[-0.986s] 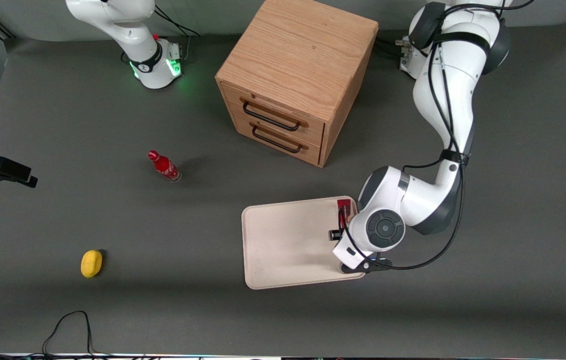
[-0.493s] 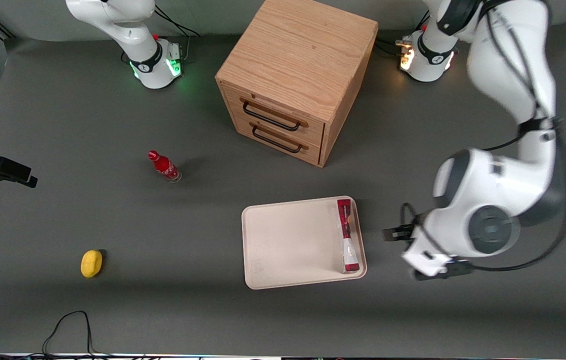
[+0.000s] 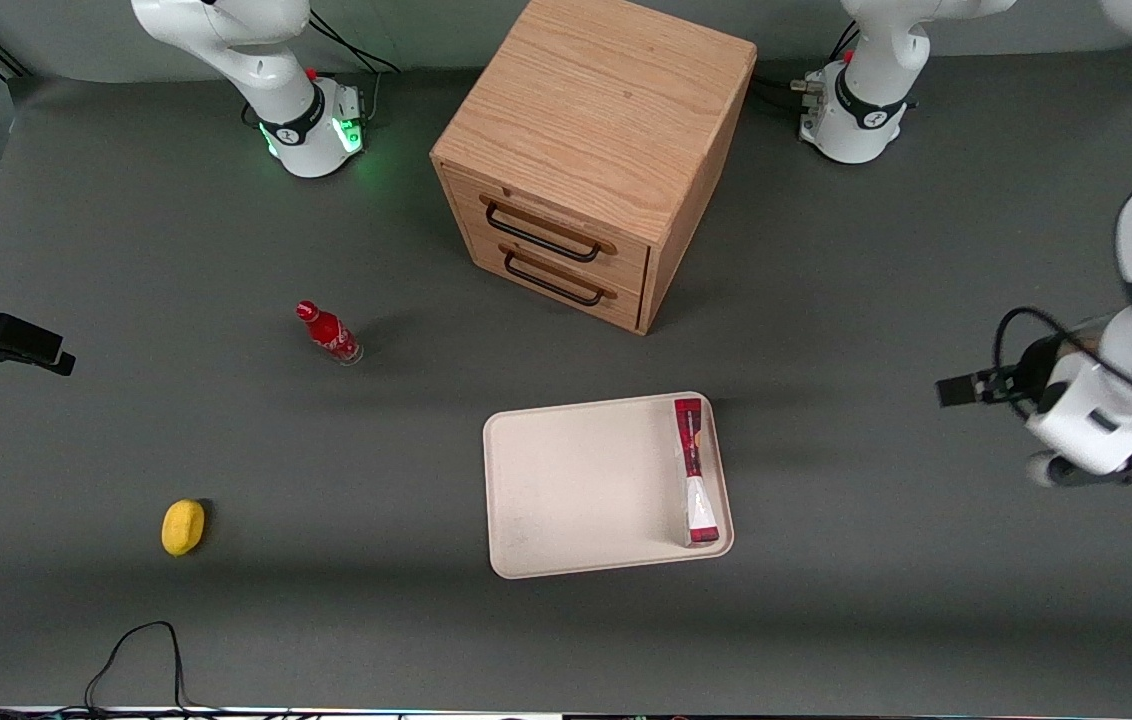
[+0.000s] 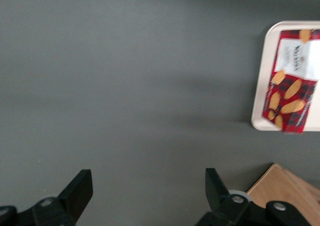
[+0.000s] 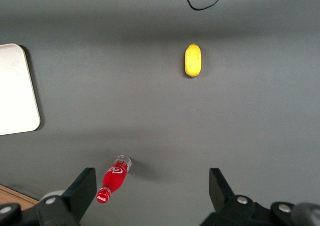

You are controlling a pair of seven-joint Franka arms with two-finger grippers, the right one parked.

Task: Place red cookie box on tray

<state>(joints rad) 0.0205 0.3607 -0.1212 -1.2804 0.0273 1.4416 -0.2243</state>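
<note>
Red cookie box (image 3: pixel 692 470) on edge along tray (image 3: pixel 576 490) rim, axis 12–6; gripper (image 4: pixel 147 191) at 3, fingers apart, bare table between.

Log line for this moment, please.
red cookie box: on tray, along rim | gripper: open, empty, above bare table, toward working arm's end | placement: looks done

- Left wrist view: tray (image 4: pixel 262 75) and red cookie box (image 4: pixel 292 80) cut by frame edge; cabinet (image 4: pixel 285 186) shows one corner only.
- Gripper (image 4: pixel 145 193): finger bases cut off.
- Front view: working arm blurred, partly out of frame.
</note>
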